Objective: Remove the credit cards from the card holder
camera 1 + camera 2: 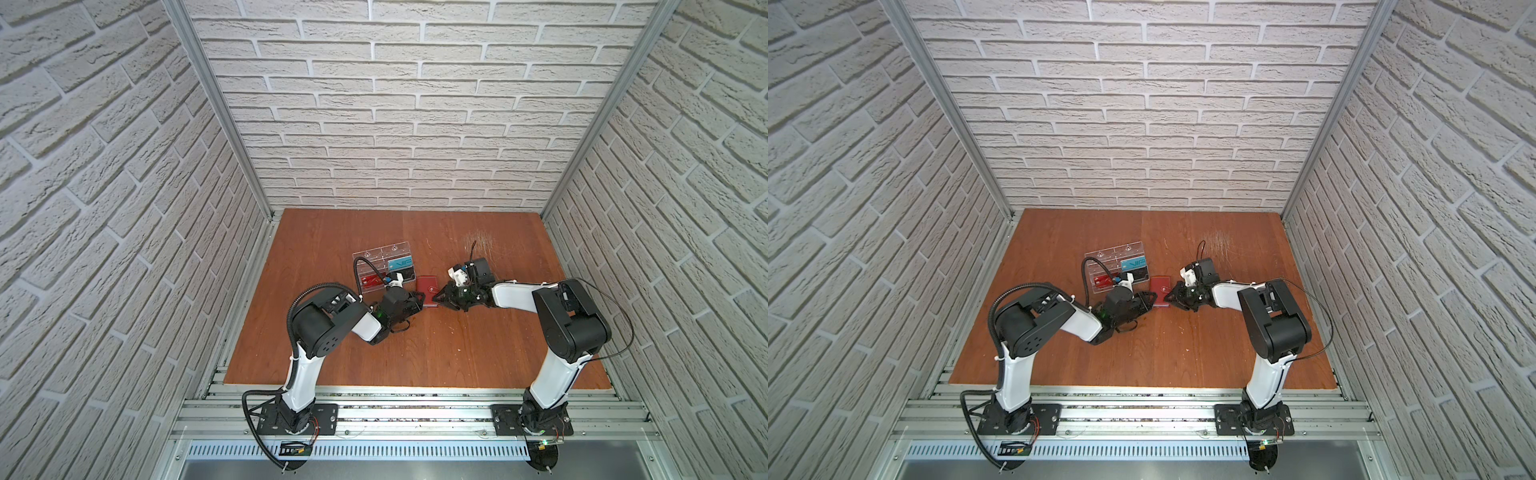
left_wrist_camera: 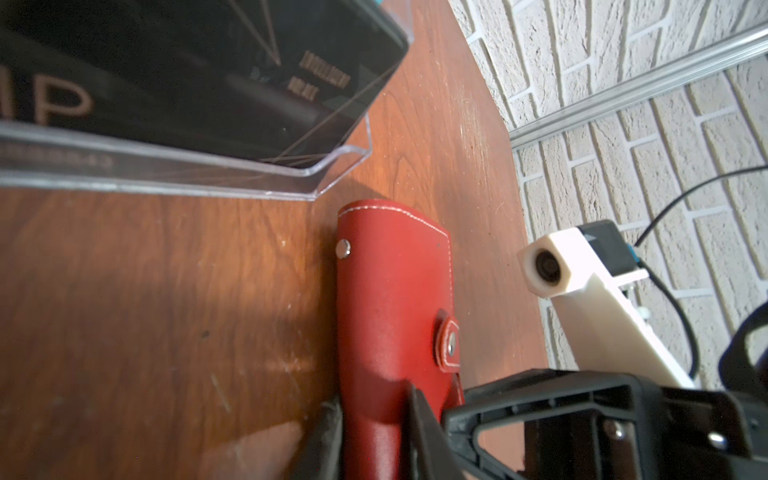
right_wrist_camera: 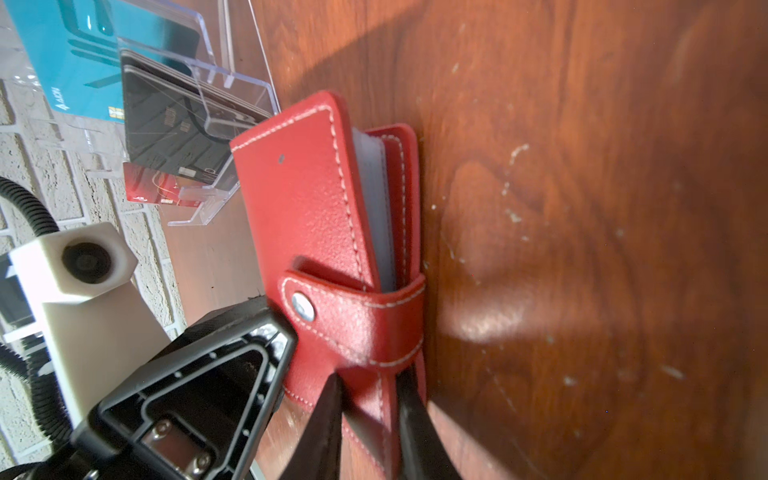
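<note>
now, with the red card holder (image 3: 307, 216) on edge on the tabletop (image 2: 166, 291) beside the acrylic rack (image 2: 324, 178), pinched in the nearly closed left claw (image 2: 374, 403) and right claw (image 3: 370, 382), 1 claw should steady it while the other pops the snap tab (image 3: 353, 320).

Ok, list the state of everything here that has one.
card holder: closed, pinched between both claws.
snap tab: fastened.
left claw: shut on the card holder.
right claw: shut on the card holder.
acrylic rack: holding teal card, black card, red card.
</note>
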You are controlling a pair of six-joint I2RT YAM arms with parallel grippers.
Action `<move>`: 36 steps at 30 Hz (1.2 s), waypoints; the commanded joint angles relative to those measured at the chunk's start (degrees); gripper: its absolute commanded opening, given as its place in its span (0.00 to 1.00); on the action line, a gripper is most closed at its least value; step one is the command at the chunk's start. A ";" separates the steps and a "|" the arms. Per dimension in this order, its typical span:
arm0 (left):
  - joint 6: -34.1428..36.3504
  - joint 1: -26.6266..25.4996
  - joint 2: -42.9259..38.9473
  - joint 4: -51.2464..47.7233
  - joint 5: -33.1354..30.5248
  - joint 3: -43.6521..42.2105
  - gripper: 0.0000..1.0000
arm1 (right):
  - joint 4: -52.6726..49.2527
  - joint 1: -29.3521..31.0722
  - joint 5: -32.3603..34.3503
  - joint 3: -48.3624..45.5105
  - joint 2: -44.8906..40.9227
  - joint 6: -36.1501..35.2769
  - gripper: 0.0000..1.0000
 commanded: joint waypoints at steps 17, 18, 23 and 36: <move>0.33 -4.50 -2.60 -2.79 5.50 -3.81 0.00 | -13.87 2.46 10.80 -2.24 -10.81 -3.09 0.45; 0.80 -4.50 -3.61 -3.96 5.08 -3.83 0.00 | -15.40 2.48 11.81 -1.93 -12.35 -3.48 0.47; 2.40 -4.50 -7.93 -10.30 2.68 -3.58 0.00 | -23.10 2.41 17.06 0.63 -17.88 -5.20 0.60; 5.04 -6.06 -17.60 -29.32 -7.60 0.32 0.00 | -31.56 5.32 21.98 7.58 -18.85 -4.23 0.63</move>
